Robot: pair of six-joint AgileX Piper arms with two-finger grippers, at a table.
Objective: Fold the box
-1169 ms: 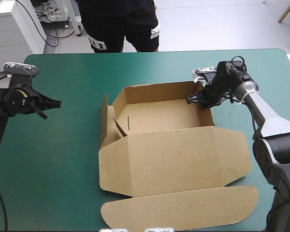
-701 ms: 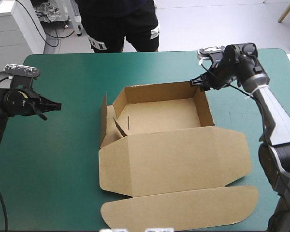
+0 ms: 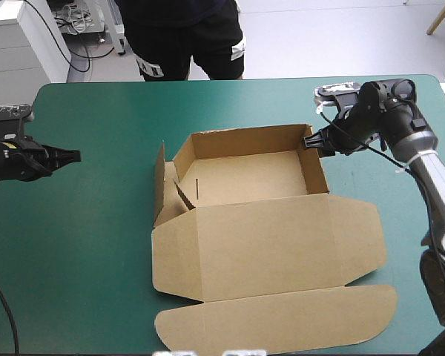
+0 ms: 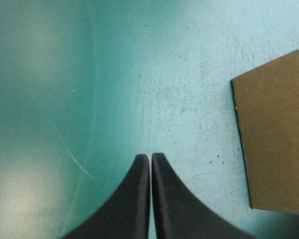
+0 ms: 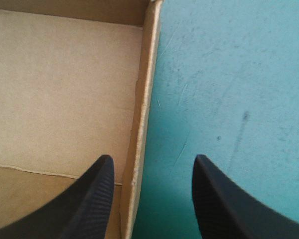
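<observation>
Box [image 3: 252,222]: mid-table, an open tray with its far wall up and the lid [image 3: 274,311] lying flat toward the near edge.
My right gripper [image 3: 315,143]: wide and holding nothing. It sits astride the right wall [image 5: 142,124] near the far corner, one finger over the tray floor, the other outside over the teal-green cover [image 3: 89,245].
My left gripper [image 3: 73,156]: fingers pressed into one point, empty, over bare cover near the table's left edge, well apart from the box and aimed at it.
Left flap [image 3: 161,185]: leans outward with a small tab [image 3: 184,196] angled in beside it. It is probably not tucked, though the high view does not settle that.
Step in hand: I judge the right wall is being set and checked.
Next move: bring my left gripper across to that flap, stand it upright and tuck the tab in. My right gripper should steady its wall without crushing the board.
</observation>
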